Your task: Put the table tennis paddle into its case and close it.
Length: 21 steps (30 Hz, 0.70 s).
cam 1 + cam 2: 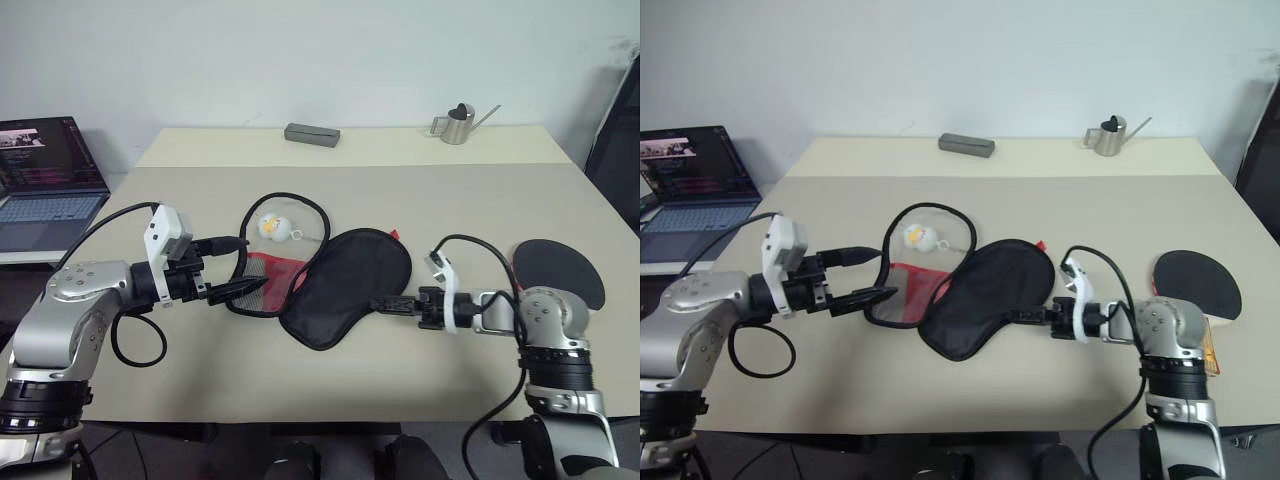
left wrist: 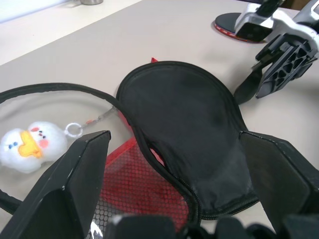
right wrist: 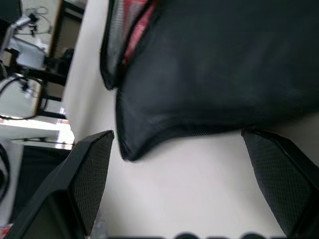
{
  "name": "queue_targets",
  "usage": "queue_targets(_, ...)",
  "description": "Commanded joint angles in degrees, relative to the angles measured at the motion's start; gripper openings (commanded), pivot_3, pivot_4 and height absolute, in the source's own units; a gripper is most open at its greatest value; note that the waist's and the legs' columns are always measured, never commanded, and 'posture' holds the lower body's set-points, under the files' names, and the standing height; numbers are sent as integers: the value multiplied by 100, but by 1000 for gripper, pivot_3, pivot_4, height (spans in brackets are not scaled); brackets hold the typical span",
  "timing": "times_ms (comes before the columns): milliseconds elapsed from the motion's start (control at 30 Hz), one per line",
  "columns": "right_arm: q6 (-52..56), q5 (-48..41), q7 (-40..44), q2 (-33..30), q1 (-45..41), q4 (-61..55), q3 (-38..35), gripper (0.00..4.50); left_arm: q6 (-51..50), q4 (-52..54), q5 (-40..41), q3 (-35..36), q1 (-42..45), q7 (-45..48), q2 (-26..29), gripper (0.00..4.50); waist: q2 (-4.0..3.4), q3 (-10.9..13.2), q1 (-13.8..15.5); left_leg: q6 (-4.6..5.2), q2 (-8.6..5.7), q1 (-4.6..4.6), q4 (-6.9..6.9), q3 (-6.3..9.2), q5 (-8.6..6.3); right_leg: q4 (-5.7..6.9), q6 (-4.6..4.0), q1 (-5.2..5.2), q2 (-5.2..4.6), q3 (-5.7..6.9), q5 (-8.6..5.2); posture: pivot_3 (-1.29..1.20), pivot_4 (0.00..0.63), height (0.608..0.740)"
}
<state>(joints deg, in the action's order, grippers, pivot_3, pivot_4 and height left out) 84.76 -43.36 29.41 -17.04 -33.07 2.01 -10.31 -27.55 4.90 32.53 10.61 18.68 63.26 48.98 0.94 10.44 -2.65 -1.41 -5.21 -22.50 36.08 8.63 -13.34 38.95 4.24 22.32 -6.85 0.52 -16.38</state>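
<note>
The case lies unzipped at the middle of the table, its black flap spread to the right of the red mesh half. Its zipper edge loops around a white-yellow ball charm. My left gripper is open at the case's left edge, over the red mesh, with nothing between its fingers. At the flap's right edge my right gripper points left, open and holding nothing. The table tennis paddle lies black face up at the table's right, behind my right arm; its handle is partly hidden.
An open laptop sits on a lower surface to the left. A grey box and a small metal watering can stand at the table's far edge. Cables hang from both wrists.
</note>
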Motion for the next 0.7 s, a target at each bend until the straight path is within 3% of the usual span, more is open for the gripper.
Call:
queue_targets(33,-350,242,-229,142,-130,163,74,4491,19,74,20,83,159,14,55,4500,4,-3,-7,0,0,0,0,0,0,-1,0,0,0,-1,0,0,150,740)
queue_targets(400,-883,464,-507,435,-245,299,21,4491,41,103,14,144,103,-52,41,4500,5,-3,-42,-4,5,9,0,0,3,3,-1,-2,6,-3,4,0,150,740)
queue_targets(500,-933,518,-606,464,-300,318,22,3886,51,112,7,140,84,-72,27,4500,5,-3,-35,-5,5,8,0,1,3,3,-2,-1,6,-3,4,0,150,740)
queue_targets(700,-861,596,-463,264,-453,354,288,1733,55,223,26,233,-161,-158,29,4500,4,-3,-37,-5,3,2,-2,3,3,-1,-2,2,5,-3,4,0,150,740)
